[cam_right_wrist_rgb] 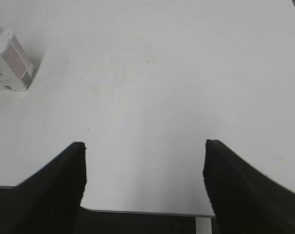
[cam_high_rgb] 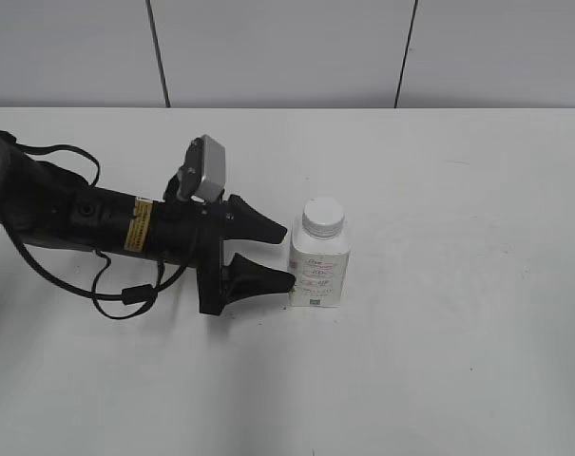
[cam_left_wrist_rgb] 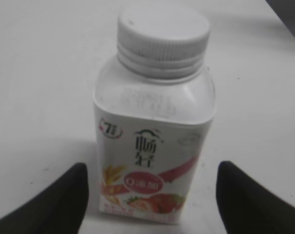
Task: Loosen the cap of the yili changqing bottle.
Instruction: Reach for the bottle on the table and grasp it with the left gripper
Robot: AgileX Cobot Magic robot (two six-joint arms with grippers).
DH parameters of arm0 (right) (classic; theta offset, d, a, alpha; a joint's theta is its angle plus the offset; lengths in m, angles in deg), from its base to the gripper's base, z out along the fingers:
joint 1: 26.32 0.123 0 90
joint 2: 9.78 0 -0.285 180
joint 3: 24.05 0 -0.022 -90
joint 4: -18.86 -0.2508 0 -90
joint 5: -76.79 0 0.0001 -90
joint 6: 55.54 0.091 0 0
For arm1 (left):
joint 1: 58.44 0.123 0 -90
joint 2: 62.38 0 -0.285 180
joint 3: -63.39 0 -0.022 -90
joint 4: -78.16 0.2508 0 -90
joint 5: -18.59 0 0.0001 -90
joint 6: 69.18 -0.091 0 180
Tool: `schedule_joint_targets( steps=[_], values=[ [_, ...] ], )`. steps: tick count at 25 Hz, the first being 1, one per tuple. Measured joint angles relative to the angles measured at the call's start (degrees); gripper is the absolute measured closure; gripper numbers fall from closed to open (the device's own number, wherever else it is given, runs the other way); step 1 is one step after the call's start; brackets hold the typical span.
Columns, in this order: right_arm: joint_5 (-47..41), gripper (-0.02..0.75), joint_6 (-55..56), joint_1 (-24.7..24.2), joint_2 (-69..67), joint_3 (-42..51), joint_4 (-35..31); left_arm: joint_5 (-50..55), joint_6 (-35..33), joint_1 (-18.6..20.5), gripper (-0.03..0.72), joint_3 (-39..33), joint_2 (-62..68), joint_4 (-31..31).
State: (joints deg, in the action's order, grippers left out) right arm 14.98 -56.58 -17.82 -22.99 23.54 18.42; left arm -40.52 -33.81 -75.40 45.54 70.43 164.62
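The exterior view looks down at a slant from in front onto the flat white surface (cam_high_rgb: 458,361), facing the back wall. The left wrist view sits low and close to the small white squarish plastic bottle (cam_left_wrist_rgb: 154,146), facing it between its black tool's fingers (cam_left_wrist_rgb: 54,204). The right wrist view looks down from the near edge, far from that bottle (cam_right_wrist_rgb: 8,61), which all three views share.

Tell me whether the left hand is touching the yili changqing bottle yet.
Apart. In the left wrist view, bare table shows between each finger of the open left hand and the yili changqing bottle, which stands upright between them.
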Motion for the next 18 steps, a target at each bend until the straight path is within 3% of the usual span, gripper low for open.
schedule_joint_targets(
  steps=[6, 18],
  values=[
    [0.0, 0.152, 0.0, 0.0, 0.0, 0.0, 0.0, -0.4, 0.0, -1.6, 0.186, 3.9, 2.8, -0.2],
    [0.0, 0.152, 0.1, 0.0, 0.0, 0.0, 0.1, -0.6, 0.0, -2.0, 0.207, 4.2, 3.0, -0.4]
  ],
)
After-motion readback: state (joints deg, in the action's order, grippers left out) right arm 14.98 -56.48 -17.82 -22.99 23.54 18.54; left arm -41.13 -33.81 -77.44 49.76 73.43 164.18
